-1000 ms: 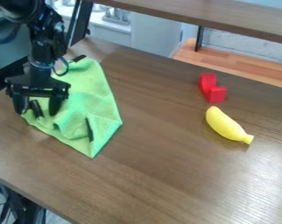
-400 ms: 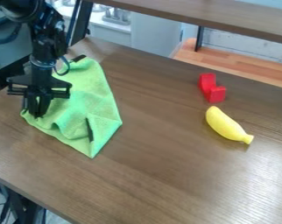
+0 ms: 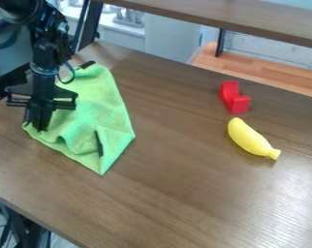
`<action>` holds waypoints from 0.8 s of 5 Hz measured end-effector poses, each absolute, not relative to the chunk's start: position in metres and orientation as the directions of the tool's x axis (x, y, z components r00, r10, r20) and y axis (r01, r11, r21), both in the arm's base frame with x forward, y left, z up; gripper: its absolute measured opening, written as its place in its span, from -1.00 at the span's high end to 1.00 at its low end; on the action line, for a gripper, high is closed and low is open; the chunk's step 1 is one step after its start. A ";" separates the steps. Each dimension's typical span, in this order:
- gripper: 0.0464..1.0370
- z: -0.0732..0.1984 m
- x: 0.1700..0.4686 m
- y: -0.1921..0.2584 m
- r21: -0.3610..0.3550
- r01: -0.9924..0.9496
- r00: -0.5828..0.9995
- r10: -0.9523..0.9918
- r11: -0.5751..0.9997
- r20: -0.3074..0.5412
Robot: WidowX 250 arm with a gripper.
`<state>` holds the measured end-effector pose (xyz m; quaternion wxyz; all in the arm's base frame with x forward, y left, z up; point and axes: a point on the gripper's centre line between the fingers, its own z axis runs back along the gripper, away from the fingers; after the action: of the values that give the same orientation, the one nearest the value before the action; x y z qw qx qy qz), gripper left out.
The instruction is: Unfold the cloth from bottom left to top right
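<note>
Camera view: left of the yellow banana (image 3: 250, 139), well apart from it, the green cloth (image 3: 97, 109) lies rumpled on the brown table (image 3: 178, 193), one corner folded over on the side toward the banana. At the cloth's edge farthest from the banana, the black gripper (image 3: 39, 129) points down with its fingers closed together, though whether fabric is pinched between them I cannot tell. Just above the banana sits a red block (image 3: 233, 99)

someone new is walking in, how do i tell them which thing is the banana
On the brown wooden table, look to the right of the green cloth, across bare wood. The banana lies there just below the red block, and it is the one that is yellow and curved, with a narrow stub at its lower end.
</note>
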<state>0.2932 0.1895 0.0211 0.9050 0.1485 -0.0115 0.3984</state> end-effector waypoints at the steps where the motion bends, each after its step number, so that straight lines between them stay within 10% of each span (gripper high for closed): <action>1: 0.96 0.023 0.293 0.190 0.251 -0.729 0.677 0.725 0.637 0.123; 4: -0.36 0.023 0.295 0.197 0.266 -0.745 0.657 0.742 0.612 0.134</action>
<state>0.2955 0.1972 0.0226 0.8978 0.1504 -0.0050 0.4139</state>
